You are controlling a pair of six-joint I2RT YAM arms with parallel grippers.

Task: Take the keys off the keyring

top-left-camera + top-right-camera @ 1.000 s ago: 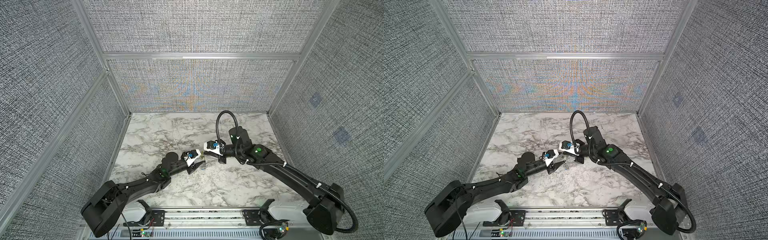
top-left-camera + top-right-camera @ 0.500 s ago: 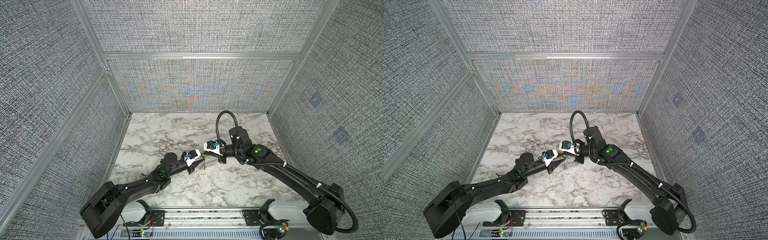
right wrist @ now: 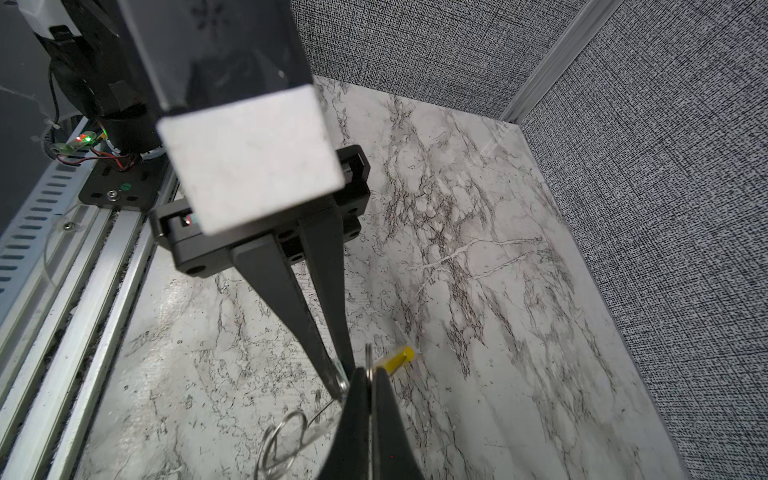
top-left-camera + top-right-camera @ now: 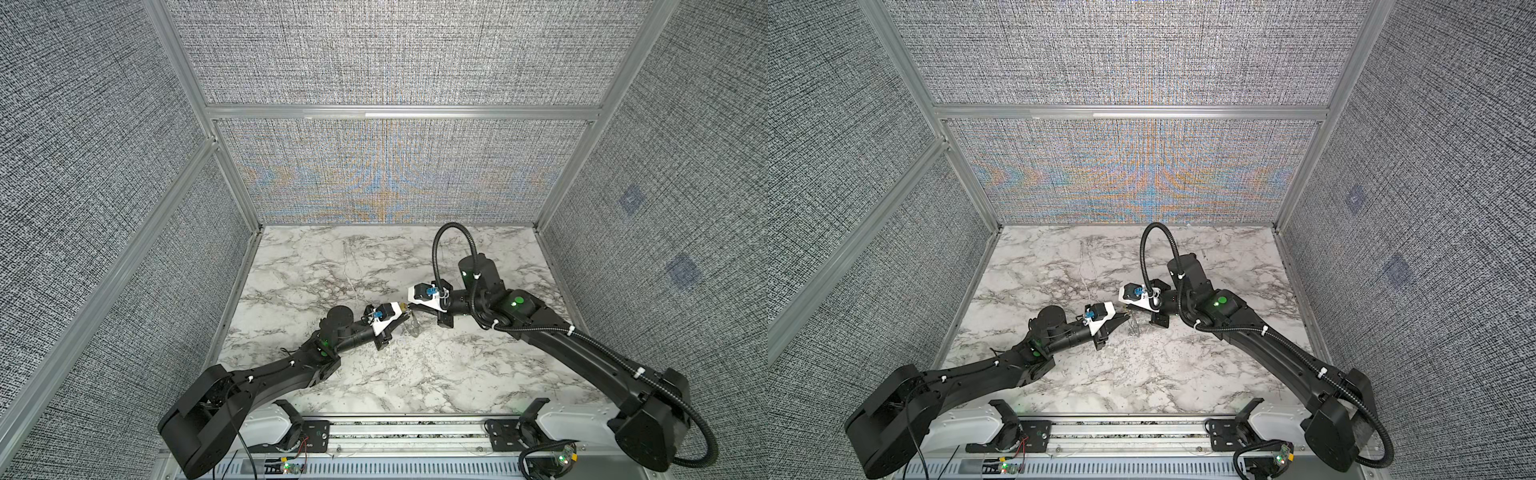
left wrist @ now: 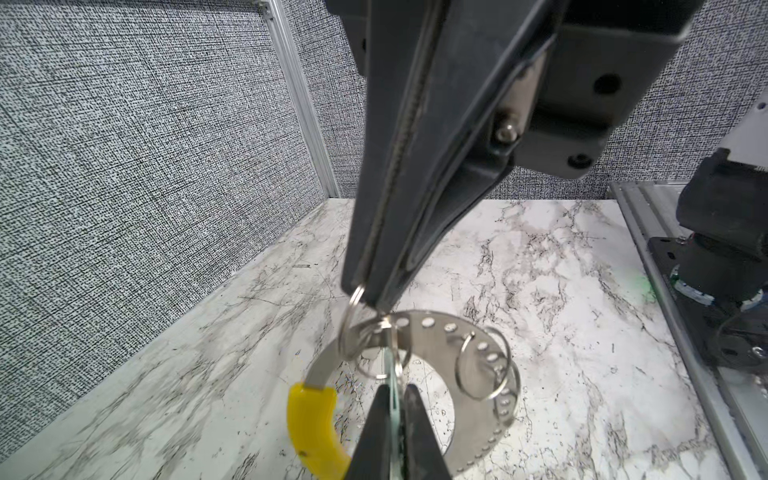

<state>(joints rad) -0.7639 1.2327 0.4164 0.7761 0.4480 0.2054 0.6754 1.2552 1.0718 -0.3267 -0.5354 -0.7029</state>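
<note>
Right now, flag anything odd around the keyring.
Nothing spilled or broken. The flat perforated grey metal keyring, yellow sleeve at one end, hangs askew between both shut pincers: right pincer on a small wire split ring, left pincer on a thin pale key, seen edge-on.

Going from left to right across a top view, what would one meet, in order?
Left arm base → left wrist camera → left end effector → right end effector → right wrist camera → right arm base. The keyring overlaps both, so omitted.
</note>
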